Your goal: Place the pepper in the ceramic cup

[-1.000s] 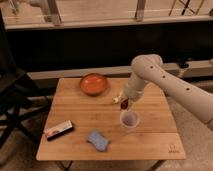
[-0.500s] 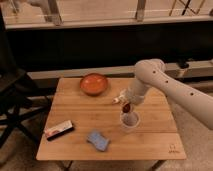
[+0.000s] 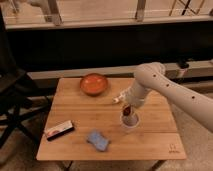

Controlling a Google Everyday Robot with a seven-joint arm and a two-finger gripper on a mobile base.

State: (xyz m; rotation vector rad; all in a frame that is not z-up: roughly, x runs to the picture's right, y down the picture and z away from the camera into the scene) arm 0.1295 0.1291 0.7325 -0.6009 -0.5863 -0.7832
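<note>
The small dark red pepper (image 3: pixel 128 110) hangs in my gripper (image 3: pixel 127 108), right over the mouth of the pale ceramic cup (image 3: pixel 130 121). The cup stands upright on the right half of the wooden table (image 3: pixel 80 112). My white arm reaches in from the right and bends down over the cup, and the gripper is shut on the pepper. The pepper's lower end is at the cup's rim; I cannot tell whether it touches the cup. The arm hides the far side of the cup's rim.
A round orange bowl (image 3: pixel 94 83) sits at the back of the table. A blue sponge (image 3: pixel 98 140) lies near the front edge. A flat red, white and black packet (image 3: pixel 59 130) lies at the front left. A black chair (image 3: pixel 12 100) stands to the left.
My gripper has carried the pepper a little towards the front and down, over the cup's mouth. The cup, bowl, sponge and packet have not moved.
</note>
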